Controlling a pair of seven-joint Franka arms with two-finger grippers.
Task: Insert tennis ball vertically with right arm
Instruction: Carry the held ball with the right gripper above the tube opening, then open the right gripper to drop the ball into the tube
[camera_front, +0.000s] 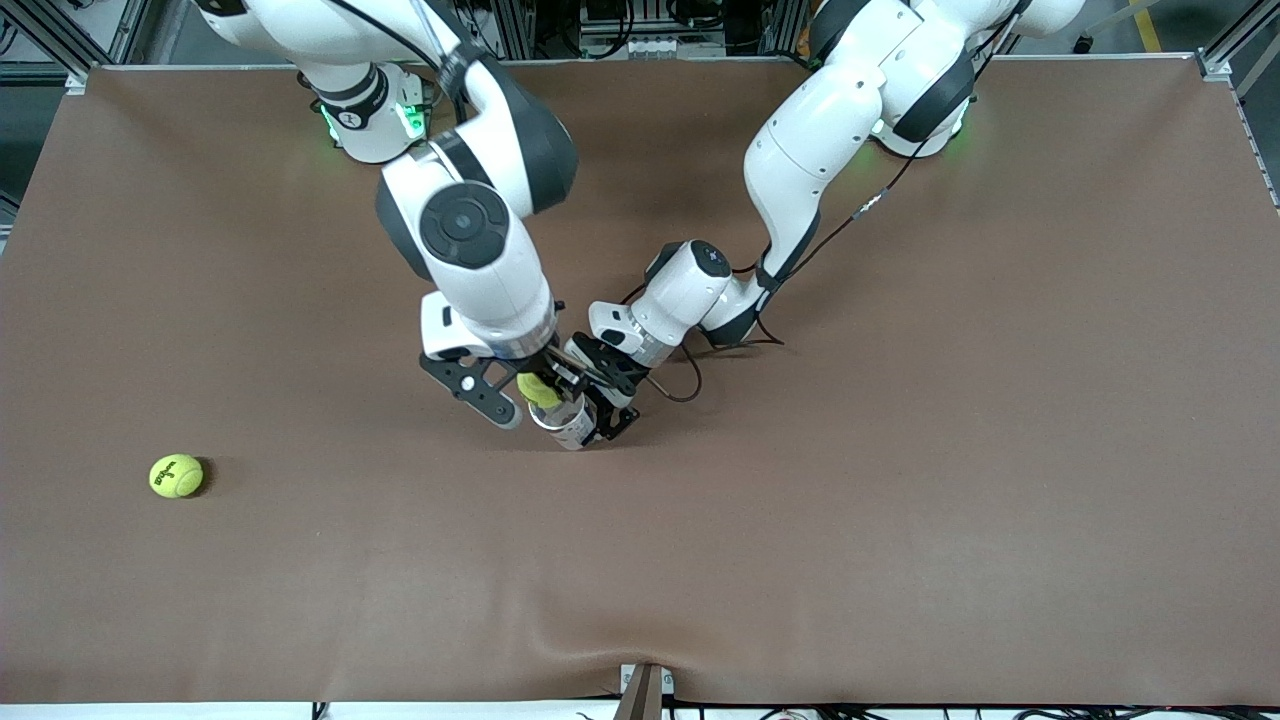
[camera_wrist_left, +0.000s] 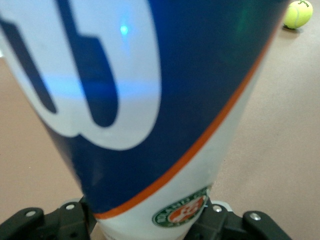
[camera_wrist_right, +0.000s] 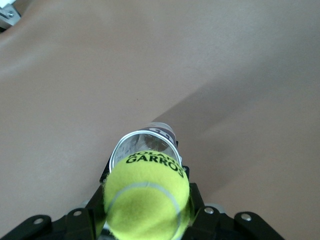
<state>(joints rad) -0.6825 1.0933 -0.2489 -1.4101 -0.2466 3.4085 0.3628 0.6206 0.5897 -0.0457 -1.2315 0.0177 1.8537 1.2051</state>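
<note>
The right gripper (camera_front: 541, 388) hangs over the middle of the brown bench (camera_front: 900, 500), its fingers (camera_wrist_right: 197, 210) closed on a yellow-green tennis ball (camera_wrist_right: 146, 202). In the right wrist view the ball fills the space between the fingers, printed with black lettering, and sits just above the open mouth of a can (camera_wrist_right: 145, 145); whether the ball touches the rim I cannot tell. In the front view the ball (camera_front: 538, 389) shows at the can's top edge.

The left gripper (camera_front: 600, 400) is low over the bench beside the right one, its fingers clamped on the can (camera_front: 565, 422), holding it near its base. In the left wrist view the can (camera_wrist_left: 150, 100) rises up from between the fingers (camera_wrist_left: 65, 220), a white wall with a dark blue field, an orange stripe and a round green and orange badge by the fingers.

A second tennis ball (camera_front: 176, 475) lies on the bench well apart from both sets of fingers, toward the right arm's end and nearer the front camera than the can. It also shows in the left wrist view (camera_wrist_left: 298, 14).
</note>
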